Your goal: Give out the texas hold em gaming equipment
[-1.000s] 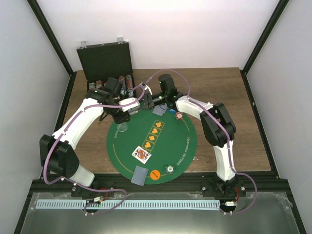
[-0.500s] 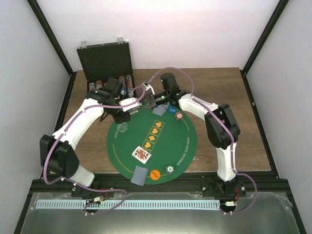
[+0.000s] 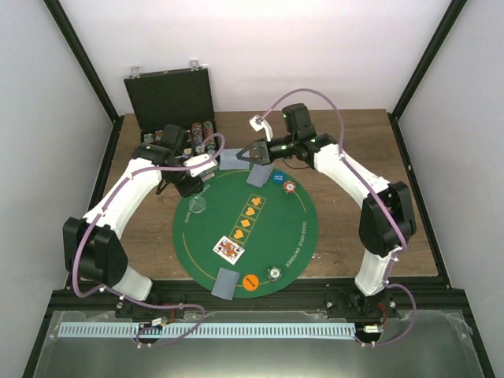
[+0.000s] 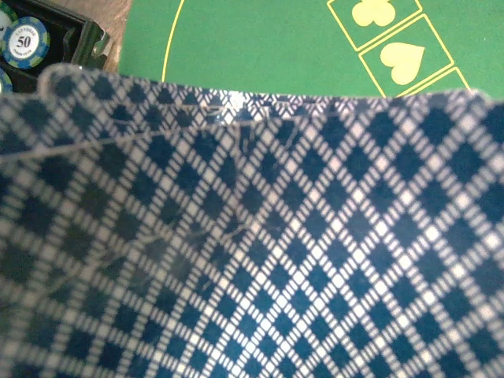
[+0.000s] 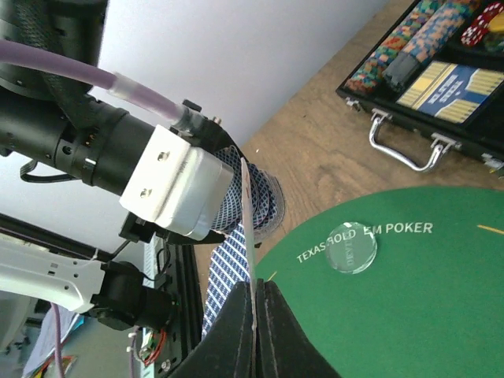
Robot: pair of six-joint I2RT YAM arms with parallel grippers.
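My left gripper [image 3: 206,167] is shut on a deck of blue-backed playing cards [image 4: 260,236]; the deck fills the left wrist view and hides the fingers. My right gripper [image 5: 254,287] is shut on a single card [image 5: 250,213], seen edge-on and just clear of the deck [image 5: 266,197]. From above, that card [image 3: 230,161] hangs between the two grippers at the mat's far edge. On the green mat [image 3: 295,228] lie a face-down card [image 3: 257,177], a blue chip [image 3: 278,178], a red-and-white chip [image 3: 290,187], a face-up card [image 3: 228,250], another face-down card [image 3: 225,283], an orange disc [image 3: 250,283], a silvery chip [image 3: 274,272] and a clear disc [image 3: 199,207].
The open black case [image 3: 169,94] stands at the back left with rows of chips [image 3: 206,130] in it, close behind my left gripper. Bare wooden table [image 3: 370,189] extends to the right of the mat. Dark frame posts line both sides.
My right gripper closed on one card and pulled back to the right, away from the deck. The left gripper, still holding the deck, shifted slightly back and left.
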